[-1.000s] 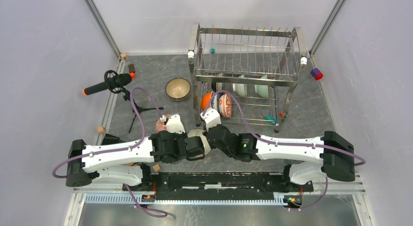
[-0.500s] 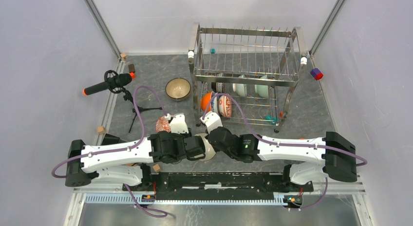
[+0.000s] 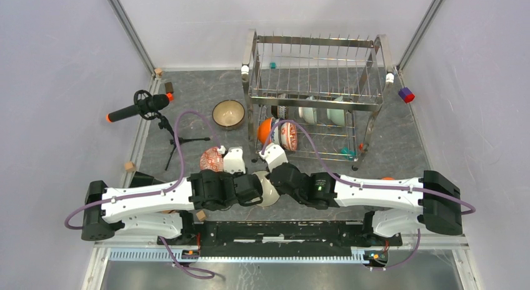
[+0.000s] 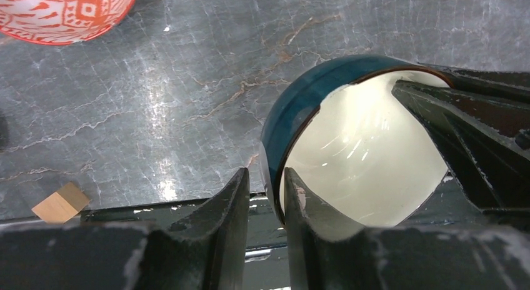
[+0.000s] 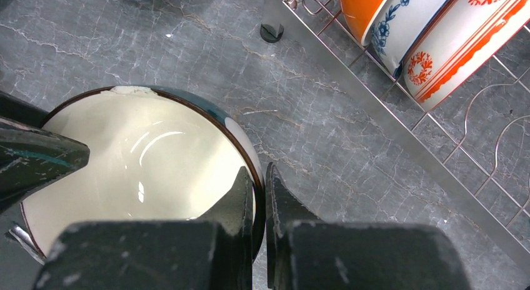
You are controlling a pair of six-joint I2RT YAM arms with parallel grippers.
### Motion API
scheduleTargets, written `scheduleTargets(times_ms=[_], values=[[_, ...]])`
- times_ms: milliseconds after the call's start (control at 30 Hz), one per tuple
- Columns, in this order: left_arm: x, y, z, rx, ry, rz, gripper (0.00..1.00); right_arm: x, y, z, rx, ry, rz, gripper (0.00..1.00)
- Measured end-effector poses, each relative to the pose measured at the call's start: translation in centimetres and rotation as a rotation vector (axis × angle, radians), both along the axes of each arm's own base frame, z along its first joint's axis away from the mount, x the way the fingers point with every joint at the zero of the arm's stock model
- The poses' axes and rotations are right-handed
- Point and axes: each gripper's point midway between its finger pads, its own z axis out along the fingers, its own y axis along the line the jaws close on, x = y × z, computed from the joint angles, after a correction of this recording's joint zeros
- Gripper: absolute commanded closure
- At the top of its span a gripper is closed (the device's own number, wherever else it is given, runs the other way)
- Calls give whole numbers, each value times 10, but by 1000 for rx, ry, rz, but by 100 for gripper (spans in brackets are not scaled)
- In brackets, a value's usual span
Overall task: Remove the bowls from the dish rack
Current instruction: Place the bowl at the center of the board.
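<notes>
The teal bowl, white inside, hangs tilted between the two arms, over the counter near its front edge and well clear of the rack. Whether its base touches the counter cannot be told. The right fingers are clamped on its rim, one inside and one outside. The left fingers stand apart and straddle the opposite rim, with a sliver of gap showing between the outer finger and the wall. This looks like a hand-over from right to left.

To do it well, the left fingers should seat deeper over the rim and close fully before the right ones let go. Glazed ceramic is slick and the bowl is tilted, so a shallow pinch could let it swing or drop. The right fingers should then open and back straight off the rim. A good place to set it down is the bare counter beside the red bowl, short of the tan bowl.

The orange bowl, a blue-flowered one and a red-patterned one stand on edge in the lower tier.

No brand, label or writing can be read; the bowls carry only painted patterns.
</notes>
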Motion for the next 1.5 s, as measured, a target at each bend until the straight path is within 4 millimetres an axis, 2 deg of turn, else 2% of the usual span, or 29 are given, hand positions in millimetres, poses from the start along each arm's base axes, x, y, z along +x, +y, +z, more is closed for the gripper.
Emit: scheduleTargets(times_ms=[33, 100, 167, 300, 500, 567, 633, 800, 867, 1033, 1133, 1300, 1400, 1500], values=[[-1, -1, -1, 0, 3, -9, 74, 0, 0, 0, -2, -1, 1, 100], [-2, -5, -2, -9, 7, -21, 89, 0, 0, 0, -3, -1, 2, 100], [-2, -7, -2, -10, 9, -30, 98, 0, -1, -1, -3, -1, 3, 100], [0, -10, -6, -3, 10, -29, 98, -2, -4, -2, 0, -2, 2, 100], [0, -9, -9, 0, 6, -32, 98, -8, -5, 5, 42, 7, 37, 43], [-4, -4, -12, 15, 19, -45, 98, -11, -4, 15, 67, 1, 60, 33], [-7, 3, -14, 32, 25, -53, 98, -13, -4, 25, 91, -9, 79, 27], [-11, 26, -21, 75, 31, -44, 98, -19, -11, 39, 114, -25, 123, 25], [-13, 36, -27, 93, 38, -28, 98, -22, -23, 35, 121, -36, 129, 24], [-18, 67, -41, 130, 57, 56, 98, -28, -67, -4, 108, -41, 86, 22], [-16, 82, -42, 125, 53, 124, 98, -29, -81, -23, 96, -34, 55, 21], [-2, 100, -44, 145, 50, 265, 98, -27, -85, -29, 146, -37, 12, 21], [4, 110, -55, 163, 80, 344, 98, -26, -83, -28, 175, -40, 3, 21], [1, 116, -67, 182, 115, 364, 98, -26, -82, -29, 192, -37, -2, 21]])
